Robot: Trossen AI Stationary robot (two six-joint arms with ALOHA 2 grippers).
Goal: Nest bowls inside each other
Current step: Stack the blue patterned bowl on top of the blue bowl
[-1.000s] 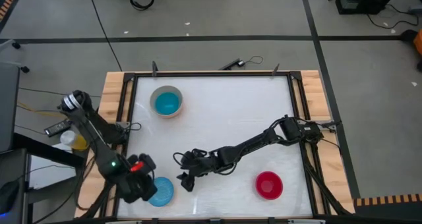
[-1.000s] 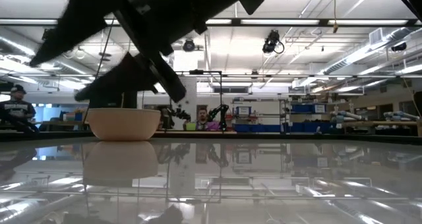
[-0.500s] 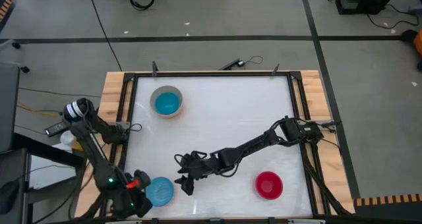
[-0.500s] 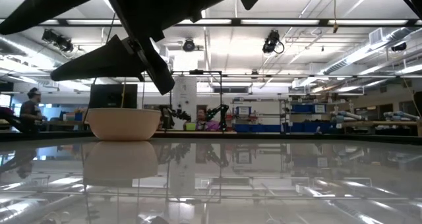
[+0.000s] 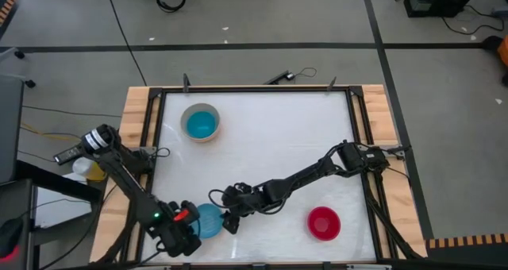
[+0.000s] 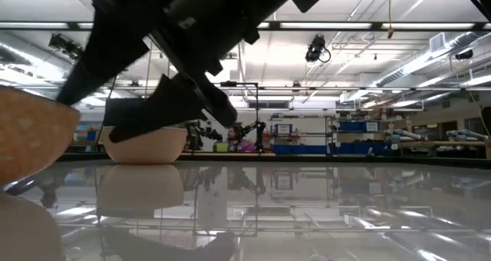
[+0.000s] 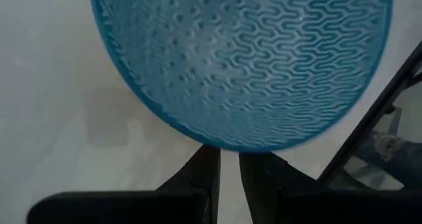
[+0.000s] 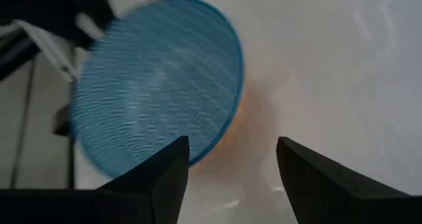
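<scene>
The lighter textured blue bowl [image 5: 209, 220] hangs near the table's near-left corner, tipped so that its opening faces my right gripper. My left gripper [image 5: 193, 227] is shut on it. A pale orange-pink wall [image 8: 229, 136] shows under its rim, and a rounded tan wall [image 6: 31, 138] fills the left edge of the low view. My right gripper [image 5: 226, 213] stands open just right of the bowl, its fingers [image 8: 155, 178] apart and holding nothing. A cyan bowl [image 5: 201, 124] sits inside a beige bowl [image 6: 146, 143] at the far left. The red bowl [image 5: 324, 222] rests near the right. My left gripper pinches the blue bowl's rim [image 7: 224, 147] between its two fingers [image 7: 206, 170], which stand close together, one on either side of the wall. They come steeply from above, from the table's left. The bowl is tilted; whether its lower side touches the table I cannot tell.
A black frame [image 5: 155, 127] with wooden side boards borders the white tabletop. My right arm [image 5: 309, 171] reaches slantwise across the middle of the table. Bare tabletop lies between the far-left bowls and the red bowl.
My left gripper has sunk and the blue bowl has shifted toward the table's right, up to my right gripper. The bowl's tan outer wall has come into the low view at its left edge.
</scene>
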